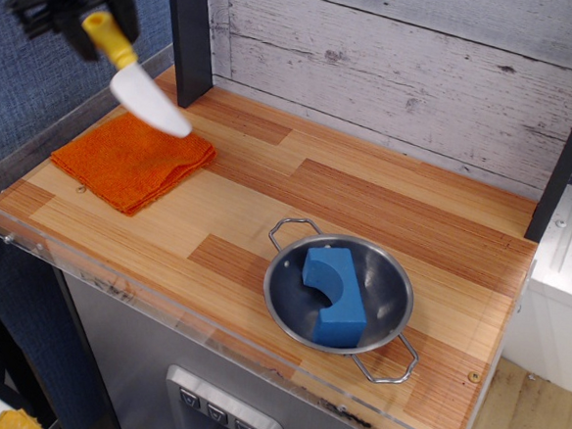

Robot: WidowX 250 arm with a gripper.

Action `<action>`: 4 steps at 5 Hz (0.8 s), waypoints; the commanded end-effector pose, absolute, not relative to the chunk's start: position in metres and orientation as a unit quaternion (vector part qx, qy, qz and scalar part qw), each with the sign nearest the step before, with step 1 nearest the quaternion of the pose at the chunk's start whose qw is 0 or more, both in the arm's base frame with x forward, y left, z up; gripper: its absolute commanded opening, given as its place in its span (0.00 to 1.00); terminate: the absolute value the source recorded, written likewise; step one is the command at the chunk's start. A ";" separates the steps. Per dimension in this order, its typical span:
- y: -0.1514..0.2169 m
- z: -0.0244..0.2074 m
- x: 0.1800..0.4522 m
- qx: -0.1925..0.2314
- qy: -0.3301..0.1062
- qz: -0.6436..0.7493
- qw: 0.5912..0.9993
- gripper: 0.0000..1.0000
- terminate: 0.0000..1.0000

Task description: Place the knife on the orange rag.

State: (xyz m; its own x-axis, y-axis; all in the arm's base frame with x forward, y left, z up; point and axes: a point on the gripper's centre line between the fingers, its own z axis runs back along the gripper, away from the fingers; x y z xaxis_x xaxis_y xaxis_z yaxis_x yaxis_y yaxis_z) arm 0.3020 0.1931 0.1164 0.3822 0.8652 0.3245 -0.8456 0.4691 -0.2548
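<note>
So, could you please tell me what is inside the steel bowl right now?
The bowl holds one blue block with a curved notch cut into one side. Bare steel shows around it. The bowl's floor under the block is covered, so anything beneath it cannot be seen.

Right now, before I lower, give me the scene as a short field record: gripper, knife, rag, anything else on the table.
gripper: at upper left, shut on the knife handle
knife: held in the air, yellow handle up, white blade slanting down to the right, tip over the rag's far edge
rag: orange, folded, flat on the table's left end, nothing on it
bowl: steel, front right, holds a blue block
table: wood
</note>
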 end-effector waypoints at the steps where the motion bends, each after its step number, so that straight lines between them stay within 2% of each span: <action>1: 0.217 0.089 0.294 -0.003 -0.202 0.515 0.833 0.00 0.00; 3: 0.233 0.060 0.311 0.008 -0.182 0.525 0.831 0.00 0.00; 4: 0.231 0.057 0.312 0.012 -0.181 0.523 0.833 0.00 0.00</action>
